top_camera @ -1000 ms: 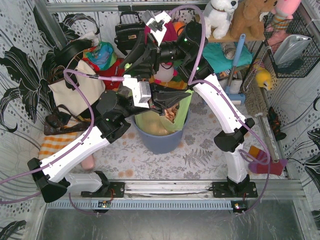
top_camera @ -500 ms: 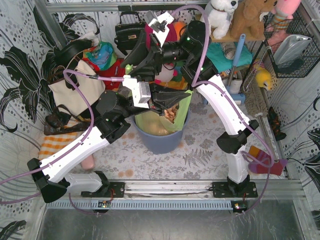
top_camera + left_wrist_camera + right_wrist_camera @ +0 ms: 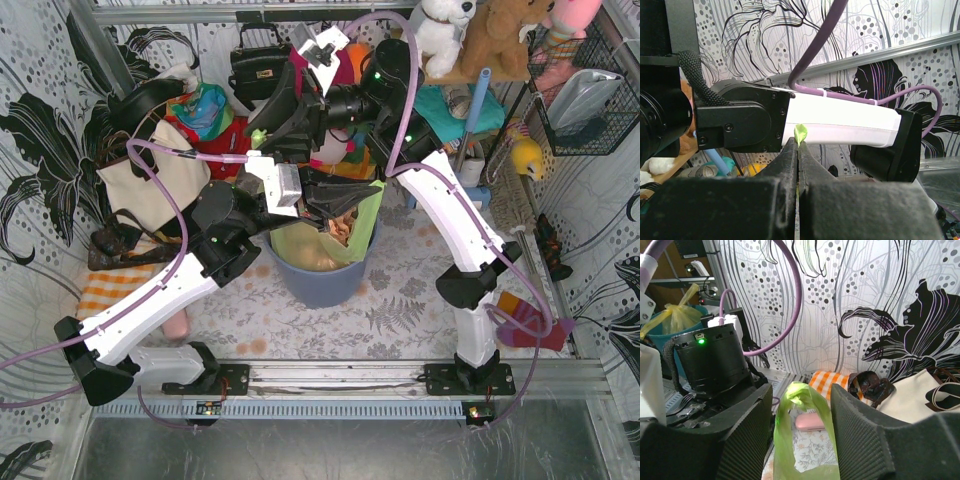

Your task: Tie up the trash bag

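Pinching trash bag [image 3: 800, 134] strip, left jaws; loop between parted right jaws.

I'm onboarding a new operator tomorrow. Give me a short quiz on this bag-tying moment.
1. True or false: the left tool is shut on a sliver of the trash bag.
2. Between the open fingers of the right tool stands: A) a loop of the bag B) a teddy bear C) nothing
3. Which container does the bag sit in?
Key: 1 true; 2 A; 3 the blue-grey bin.
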You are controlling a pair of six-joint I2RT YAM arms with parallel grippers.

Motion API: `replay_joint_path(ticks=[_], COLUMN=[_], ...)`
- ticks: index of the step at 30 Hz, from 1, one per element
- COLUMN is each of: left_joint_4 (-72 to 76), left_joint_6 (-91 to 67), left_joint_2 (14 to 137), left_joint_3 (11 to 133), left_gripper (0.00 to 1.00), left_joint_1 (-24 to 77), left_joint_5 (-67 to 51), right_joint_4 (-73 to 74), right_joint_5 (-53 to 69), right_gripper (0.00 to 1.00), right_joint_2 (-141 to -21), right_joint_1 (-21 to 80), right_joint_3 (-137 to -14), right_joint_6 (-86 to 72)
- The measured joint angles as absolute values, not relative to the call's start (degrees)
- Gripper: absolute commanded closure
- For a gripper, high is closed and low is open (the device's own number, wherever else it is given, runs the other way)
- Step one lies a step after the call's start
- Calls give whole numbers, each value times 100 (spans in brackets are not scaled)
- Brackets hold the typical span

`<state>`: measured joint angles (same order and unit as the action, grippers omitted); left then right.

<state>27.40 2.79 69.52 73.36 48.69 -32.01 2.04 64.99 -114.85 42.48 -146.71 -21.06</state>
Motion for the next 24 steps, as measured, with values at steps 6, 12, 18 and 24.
replay_joint_path(ticks=[6, 12, 18, 24], left_joint_4=[2738, 2738, 2738, 2738], left_joint_6=[276, 279, 276, 276], left_joint_2=[6952, 6952, 6952, 6952], left_joint_3=[7336, 7336, 7336, 7336], left_gripper=[100, 100, 100, 100], left_joint_1=[4866, 4866, 4866, 4869], left_joint_5=[-3218, -3221, -3221, -3221], right_joint_4=[362, 460, 471, 478], right_joint_5=[6469, 6423, 6405, 6407], right_gripper=[49, 58, 65, 56], right_joint_2=[-11402, -11216, -11146, -11146], right_joint_1=[4248, 4248, 4248, 4248], right_joint_3=[-14595, -14492, -14494, -14494], right_joint_6=[-1951, -1804, -1791, -1791])
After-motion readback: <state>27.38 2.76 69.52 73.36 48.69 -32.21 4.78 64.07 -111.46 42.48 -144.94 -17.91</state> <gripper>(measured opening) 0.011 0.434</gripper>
